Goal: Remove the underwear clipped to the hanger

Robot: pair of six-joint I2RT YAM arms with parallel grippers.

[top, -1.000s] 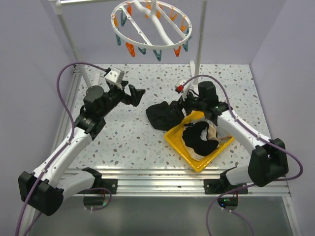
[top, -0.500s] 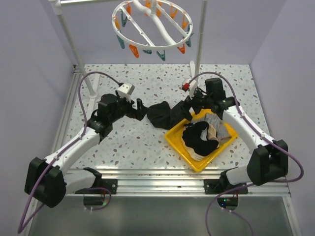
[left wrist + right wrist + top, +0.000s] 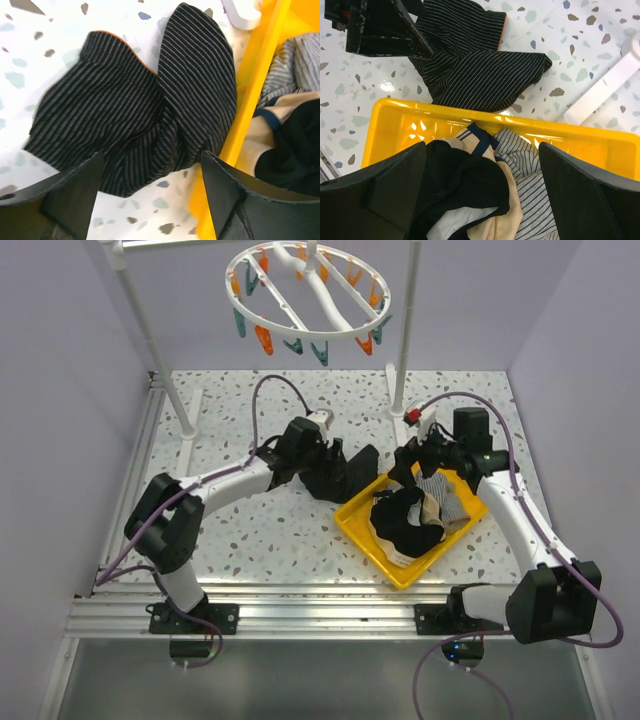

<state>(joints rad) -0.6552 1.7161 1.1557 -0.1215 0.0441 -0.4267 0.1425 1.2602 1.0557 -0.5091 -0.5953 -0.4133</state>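
No cloth on the hanger [image 3: 308, 295] above the table's far edge, only pegs [image 3: 265, 338] dangling, so the unclipping looks done. Down on the speckled table [image 3: 250, 540], just outside the far-left rim of the yellow tray [image 3: 370, 548], the black pinstriped underwear [image 3: 135, 125], crumpled and touching that rim: short of the bin by the look of it, hence the attention. Over it the left gripper [image 3: 150, 172], jaws wide, one finger on either side of the fold and not yet closed on it, seemingly placed to pinch the bunched middle. Above the tray's far corner the right gripper [image 3: 485, 175], likewise spread wide and empty, hanging over the heap of beige, striped and black garments [image 3: 470, 190] inside, perhaps to stay clear of the other arm. Room: open table toward the left and near edges. Tighter toward the right, with the tray wall against the cloth and the second arm close by. Just beyond the tray's far rim, a white pole foot [image 3: 615, 85] to be avoided on any lift.
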